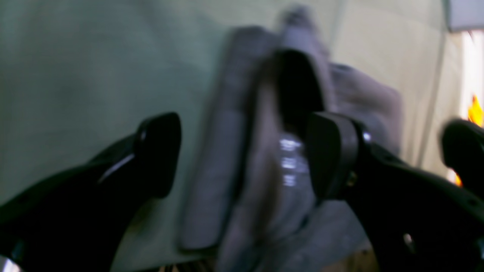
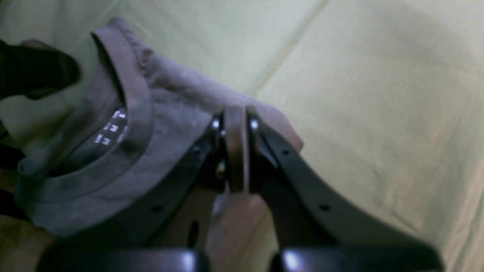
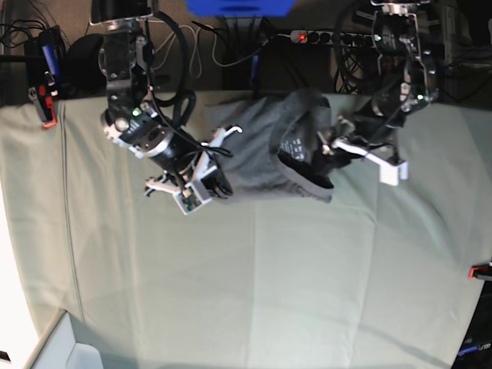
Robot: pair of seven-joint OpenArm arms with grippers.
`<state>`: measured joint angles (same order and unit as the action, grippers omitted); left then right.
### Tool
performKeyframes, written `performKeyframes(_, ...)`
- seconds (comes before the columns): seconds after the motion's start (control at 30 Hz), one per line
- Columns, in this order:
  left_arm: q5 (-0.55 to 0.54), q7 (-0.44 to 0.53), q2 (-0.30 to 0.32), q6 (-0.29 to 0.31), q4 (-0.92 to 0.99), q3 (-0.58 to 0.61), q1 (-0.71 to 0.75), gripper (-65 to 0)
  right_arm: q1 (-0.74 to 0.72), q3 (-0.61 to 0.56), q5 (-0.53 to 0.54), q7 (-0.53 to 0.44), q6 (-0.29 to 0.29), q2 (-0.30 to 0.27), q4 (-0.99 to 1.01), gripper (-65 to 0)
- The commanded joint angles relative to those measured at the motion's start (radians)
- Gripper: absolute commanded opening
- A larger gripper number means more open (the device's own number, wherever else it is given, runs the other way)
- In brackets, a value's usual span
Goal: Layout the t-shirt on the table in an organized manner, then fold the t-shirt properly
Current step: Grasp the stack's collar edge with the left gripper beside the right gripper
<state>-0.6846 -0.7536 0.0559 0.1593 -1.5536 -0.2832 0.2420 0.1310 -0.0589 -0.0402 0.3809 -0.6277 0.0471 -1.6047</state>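
Overhead, in the base view, the t-shirt is lying bunched and wrinkled on the table, near the far edge and between the two robot arms. It is dark grey, and its ribbed round collar is facing the near side, with a small printed label showing inside the neck.

On that view's left, the right gripper is reaching into one side of the heap. The right wrist view is showing it up close: the right gripper is pressing its jaws together on a thin fold of grey cloth, which is standing up between the two black fingers. The collar is curving just beside that pinch, over the pale green table cloth.

On the base view's right, the left gripper is sitting at the other side of the shirt. In the blurred left wrist view, the left gripper is holding its jaws spread wide, with crumpled grey folds of the t-shirt lying between and beyond them. Whether either finger is touching the cloth is too blurred to tell.

A small red clamp is clipping the cloth at the table's edge.
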Motion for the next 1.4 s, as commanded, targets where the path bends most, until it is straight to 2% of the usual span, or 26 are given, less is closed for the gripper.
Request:
performKeyframes(0.0, -0.01, 0.01, 0.011, 0.003, 0.002, 0.02, -0.007, -15.2, -0.011, 0.001, 0.015, -0.024, -0.001, 0.001, -0.016, -64.6)
performKeyframes(0.53, -0.008, 0.012, 0.034, 0.003, 0.193, 0.046, -0.097, -16.5, -0.011, -0.002, 0.013, -0.024, -0.001, 0.001, -0.016, -64.6)
performKeyframes(0.7, -0.008, 0.012, 0.034, 0.003, 0.199, 0.046, -0.117, -31.0, -0.012, 0.0, 0.013, -0.024, -0.001, 0.001, -0.016, -64.6)
performKeyframes(0.77, -0.008, 0.012, 0.032, 0.003, 0.199, 0.048, -0.117, -34.9, -0.012, 0.0, 0.013, -0.024, -0.001, 0.001, -0.016, -64.6)
performKeyframes(0.97, -0.008, 0.012, 0.035, 0.003, 0.232, 0.128, -0.129, -33.9, -0.012, -0.002, 0.013, -0.024, -0.001, 0.001, -0.016, -64.6)
performKeyframes(1.2, -0.008, 0.012, 0.037, 0.003, 0.285, 0.124, -0.149, -33.8, -0.011, 0.0, 0.013, -0.024, -0.001, 0.001, -0.016, -64.6)
performKeyframes(1.37, -0.008, 0.012, 0.06, 0.003, 0.29, 0.123, -0.161, -34.2, -0.011, 0.001, 0.013, -0.024, -0.001, 0.001, -0.016, -64.6)
